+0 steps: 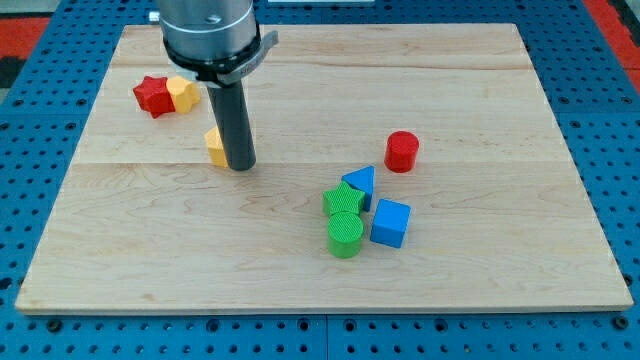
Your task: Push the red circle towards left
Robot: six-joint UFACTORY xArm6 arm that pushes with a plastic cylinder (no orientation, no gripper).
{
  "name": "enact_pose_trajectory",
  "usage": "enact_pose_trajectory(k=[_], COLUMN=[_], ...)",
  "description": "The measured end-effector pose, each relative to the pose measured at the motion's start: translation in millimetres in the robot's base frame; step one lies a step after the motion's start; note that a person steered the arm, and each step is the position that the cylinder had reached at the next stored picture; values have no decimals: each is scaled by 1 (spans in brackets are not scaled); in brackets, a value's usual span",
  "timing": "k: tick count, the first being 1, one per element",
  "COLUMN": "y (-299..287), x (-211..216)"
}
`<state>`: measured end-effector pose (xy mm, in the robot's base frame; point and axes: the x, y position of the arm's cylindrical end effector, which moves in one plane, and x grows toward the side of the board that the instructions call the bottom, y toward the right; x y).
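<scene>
Wooden tabletop (480, 270) seen from above and slightly in front, set on a blue perforated base (610, 150). Red circle (402, 151) standing right of centre, alone, apart from every other block. Just below it and to the view's left, a tight cluster: blue triangle (361, 183) at the top, green star (343, 200) touching it on the lower left, green circle (345, 234) directly beneath the star, blue cube (390, 222) on the cluster's right side, close beside the green circle. Near the view's top left, red star (152, 95) pressed against a yellow block (183, 93) on its right; exact shape of that yellow piece hard to make out, roughly heart-shaped. Dark rod descending from a grey cylindrical mount (208, 30) at the view's top, with my tip (240, 166) resting on the tabletop left of centre. A second yellow block (214, 145) sitting right against the rod's left side, partly hidden by it, shape not discernible. Tip well apart from the red circle, on its left, with open wood between them. No jaws on the end effector, merely a plain rod, so neither opened nor closed and gripping nothing. Tip likewise well clear of the green and blue cluster, up and to the view's left of it.
</scene>
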<state>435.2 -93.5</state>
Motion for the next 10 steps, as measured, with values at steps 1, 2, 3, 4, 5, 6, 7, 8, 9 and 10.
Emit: enact_pose_trajectory(k=[1, 2, 3, 4, 5, 6, 7, 8, 9, 10], y=[-25, -51, -51, -50, 43, 172, 260, 316, 308, 270], x=[-8, -14, -38, -43, -40, -49, -53, -20, 12, 13])
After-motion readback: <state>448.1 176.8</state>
